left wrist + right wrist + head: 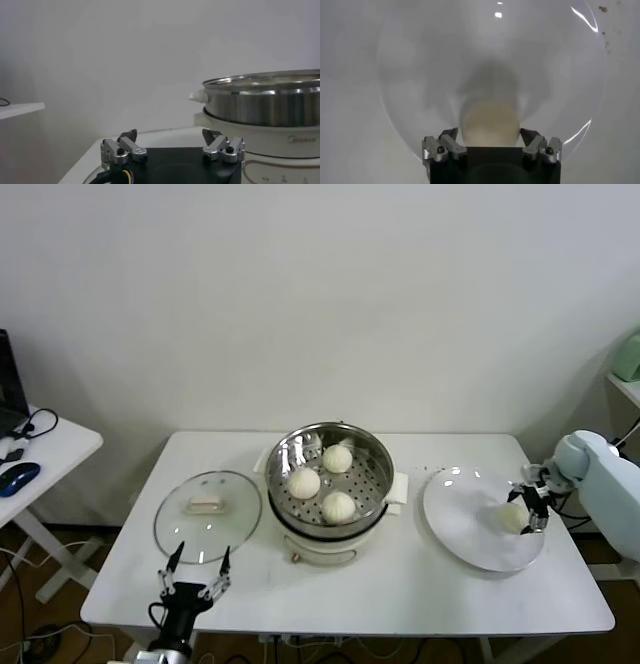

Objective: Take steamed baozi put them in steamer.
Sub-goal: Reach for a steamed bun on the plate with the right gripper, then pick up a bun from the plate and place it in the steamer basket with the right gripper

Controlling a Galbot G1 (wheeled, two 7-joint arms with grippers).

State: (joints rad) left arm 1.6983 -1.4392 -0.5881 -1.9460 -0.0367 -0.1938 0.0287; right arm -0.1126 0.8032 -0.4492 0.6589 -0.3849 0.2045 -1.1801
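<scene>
Baozi | cream-white, smooth dome | on white plate

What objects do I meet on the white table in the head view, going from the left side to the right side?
Glass lid with the left gripper parked in front of it → steamer holding three steamed baozi → white plate → fourth baozi between the open jaws of the right gripper.
</scene>
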